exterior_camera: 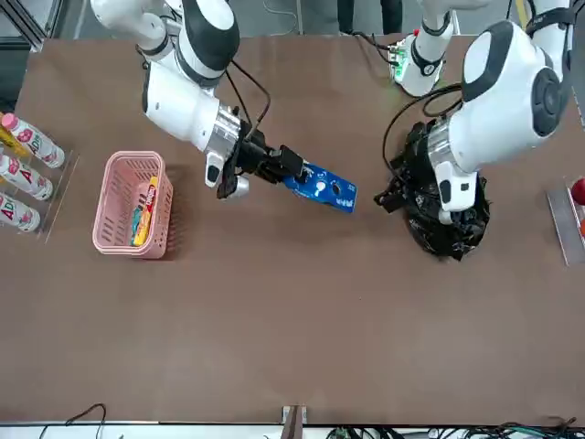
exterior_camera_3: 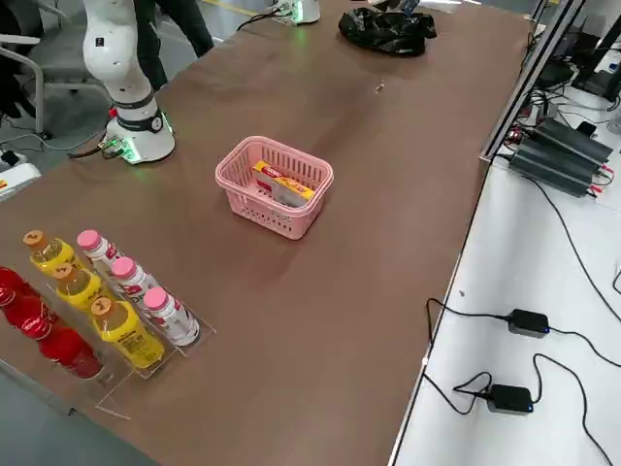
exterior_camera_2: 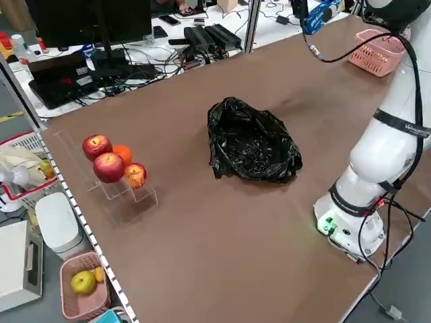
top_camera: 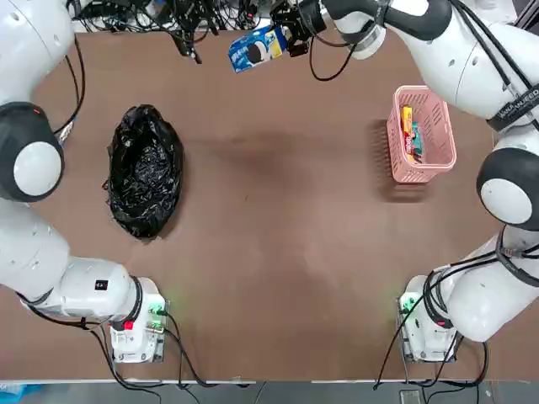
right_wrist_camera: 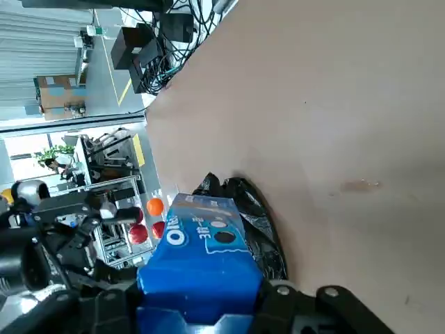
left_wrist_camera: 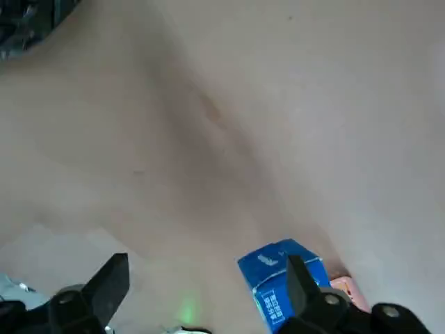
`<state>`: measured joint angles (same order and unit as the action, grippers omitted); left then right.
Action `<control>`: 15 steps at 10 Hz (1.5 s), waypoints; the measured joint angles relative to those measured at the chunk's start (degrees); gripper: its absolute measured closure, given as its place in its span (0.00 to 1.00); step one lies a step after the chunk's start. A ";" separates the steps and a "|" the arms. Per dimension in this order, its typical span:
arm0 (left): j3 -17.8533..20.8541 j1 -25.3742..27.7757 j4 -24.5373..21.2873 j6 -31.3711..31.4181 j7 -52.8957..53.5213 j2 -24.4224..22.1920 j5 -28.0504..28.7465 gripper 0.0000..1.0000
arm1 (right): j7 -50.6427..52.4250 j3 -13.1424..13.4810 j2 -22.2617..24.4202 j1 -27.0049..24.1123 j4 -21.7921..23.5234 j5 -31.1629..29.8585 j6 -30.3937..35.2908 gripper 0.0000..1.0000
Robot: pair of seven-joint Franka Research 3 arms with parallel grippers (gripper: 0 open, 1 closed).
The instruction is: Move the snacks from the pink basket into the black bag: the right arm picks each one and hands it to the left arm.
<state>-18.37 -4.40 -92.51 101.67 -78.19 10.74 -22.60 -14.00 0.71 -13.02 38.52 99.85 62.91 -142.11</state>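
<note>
White rounded arm shells, grey joint caps, black cables behind each black gripper (exterior_camera: pixel 297 167); bases lit green, left one also red.

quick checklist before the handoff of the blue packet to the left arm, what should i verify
1. Right claw shut on the blue packet: ok, packet held out above the table.
2. Left claw open to receive: ok, fingers spread wide in the left wrist view.
3. Left claw lined up with the packet: not ok, the packet sits off to one side behind one finger, not between them.
4. Black bag mouth open for the drop: cannot tell.
5. More snacks waiting in the pink basket: ok, a yellow box and a teal box lie inside.
</note>
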 joint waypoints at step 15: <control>-0.28 -6.74 4.80 4.00 -24.13 6.08 0.07 0.05 | -2.04 -0.07 -0.23 4.34 -0.03 0.00 -4.76 0.56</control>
<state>-18.66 -11.14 -87.71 105.67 -102.32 16.83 -22.53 -16.04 0.65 -13.25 42.86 99.82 62.91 -146.88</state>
